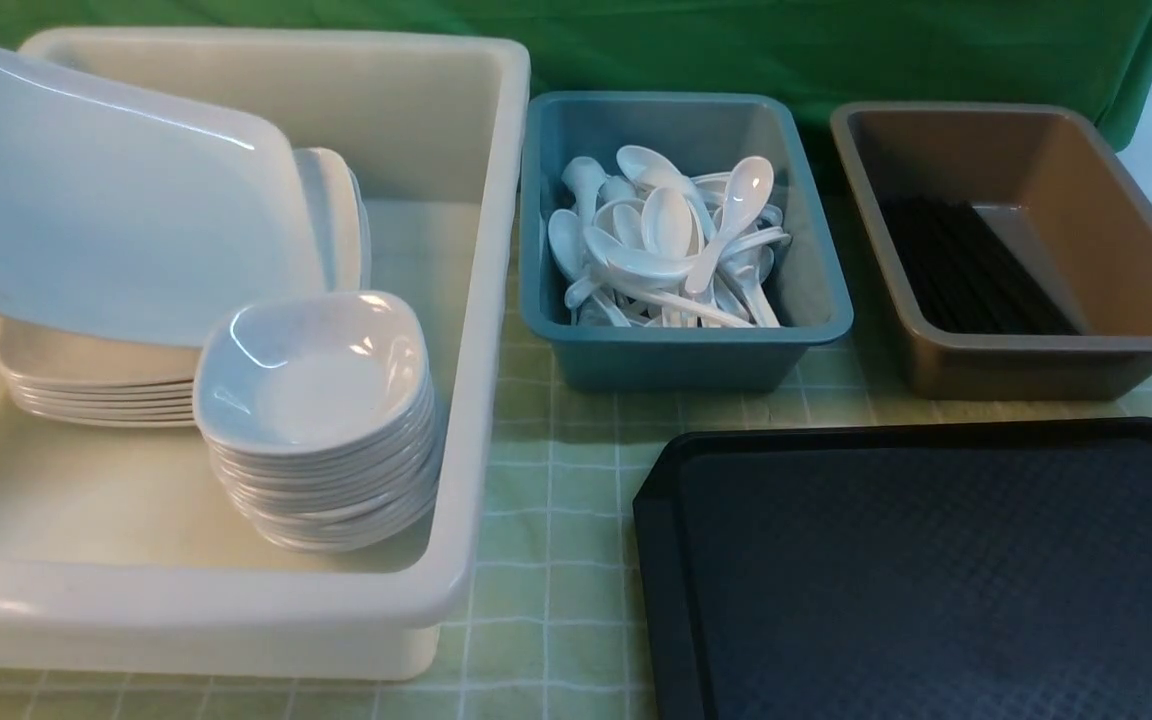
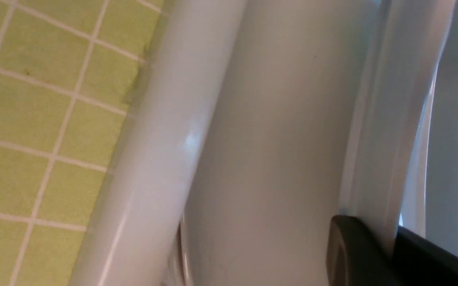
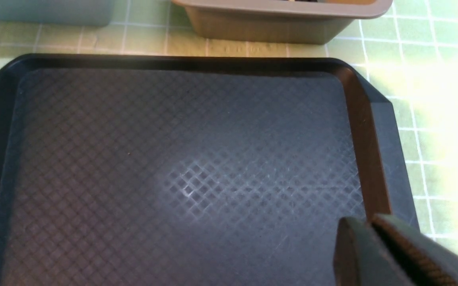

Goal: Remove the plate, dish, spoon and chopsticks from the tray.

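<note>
Left claw (image 2: 392,242) clamped on glossy white rounded-square plate (image 1: 106,200), tilted above tub (image 1: 476,300)

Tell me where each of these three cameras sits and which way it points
Front view: between the arms, facing forward over the white tub, blue tub, brown tub and tray; only a dark fingertip shows at the plate.
Left wrist view: on the left arm, tight against the plate in the left end effector.
Right wrist view: on the right arm, above the tray, right end effector at the corner.
Shared: front and right wrist views both show the tray.
</note>
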`<move>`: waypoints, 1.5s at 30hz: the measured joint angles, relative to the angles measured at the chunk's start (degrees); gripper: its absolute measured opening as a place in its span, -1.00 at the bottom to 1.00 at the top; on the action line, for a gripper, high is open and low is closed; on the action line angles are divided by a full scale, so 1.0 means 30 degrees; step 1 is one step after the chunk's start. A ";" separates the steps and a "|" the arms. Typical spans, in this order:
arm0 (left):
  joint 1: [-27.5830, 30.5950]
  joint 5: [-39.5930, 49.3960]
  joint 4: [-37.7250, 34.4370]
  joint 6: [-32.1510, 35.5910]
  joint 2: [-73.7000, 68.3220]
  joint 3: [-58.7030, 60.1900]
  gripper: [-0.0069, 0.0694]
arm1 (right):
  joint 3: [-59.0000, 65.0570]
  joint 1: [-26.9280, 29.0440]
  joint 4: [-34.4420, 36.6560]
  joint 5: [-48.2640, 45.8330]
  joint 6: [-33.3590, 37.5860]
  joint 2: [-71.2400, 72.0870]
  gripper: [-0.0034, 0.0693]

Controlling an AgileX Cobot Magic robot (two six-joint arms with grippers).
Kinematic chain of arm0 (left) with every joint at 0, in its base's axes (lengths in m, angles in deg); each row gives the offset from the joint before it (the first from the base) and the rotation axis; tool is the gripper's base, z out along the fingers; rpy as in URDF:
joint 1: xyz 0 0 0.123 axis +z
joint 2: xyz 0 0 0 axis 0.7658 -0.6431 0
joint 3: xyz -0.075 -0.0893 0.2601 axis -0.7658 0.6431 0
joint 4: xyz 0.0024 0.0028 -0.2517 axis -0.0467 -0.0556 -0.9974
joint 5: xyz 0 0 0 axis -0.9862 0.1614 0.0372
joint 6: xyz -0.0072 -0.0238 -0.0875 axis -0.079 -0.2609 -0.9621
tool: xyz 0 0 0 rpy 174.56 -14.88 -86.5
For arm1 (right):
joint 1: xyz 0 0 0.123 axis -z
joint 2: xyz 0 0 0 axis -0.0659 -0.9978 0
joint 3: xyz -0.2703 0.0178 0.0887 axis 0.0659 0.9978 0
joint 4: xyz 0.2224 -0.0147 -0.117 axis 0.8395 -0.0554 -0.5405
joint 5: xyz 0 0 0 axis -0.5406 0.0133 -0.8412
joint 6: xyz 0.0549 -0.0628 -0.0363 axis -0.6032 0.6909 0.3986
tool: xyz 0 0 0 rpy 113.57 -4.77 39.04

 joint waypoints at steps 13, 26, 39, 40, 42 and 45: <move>-0.1015 -0.0814 0.0562 0.0815 -0.1288 0.0000 -0.75 | -0.0113 0.0000 0.0676 -0.0060 -0.0016 0.0000 -0.77; -0.1015 0.0024 0.2653 0.1056 -0.1263 -0.1543 0.23 | -0.4782 0.0000 0.0659 -0.2576 0.2595 0.0000 -0.73; -0.2521 0.0499 0.3502 -0.0307 0.2350 -0.2961 -0.84 | -0.5005 0.0000 0.0677 -0.3089 0.5456 0.5209 -0.91; -0.2966 0.0513 0.3502 -0.0307 0.2706 -0.2961 -0.85 | -0.4384 0.0000 0.0698 -0.2668 0.5456 0.6065 -0.91; -0.3756 0.0523 0.3502 -0.0307 0.3286 -0.2978 -0.85 | -0.3051 0.0000 0.0858 -0.1372 0.5475 0.7433 -0.91; -0.5295 0.0560 0.3578 -0.0307 0.4032 -0.2986 -0.85 | 0.0115 0.0000 0.1293 0.1582 0.5475 0.9371 -0.92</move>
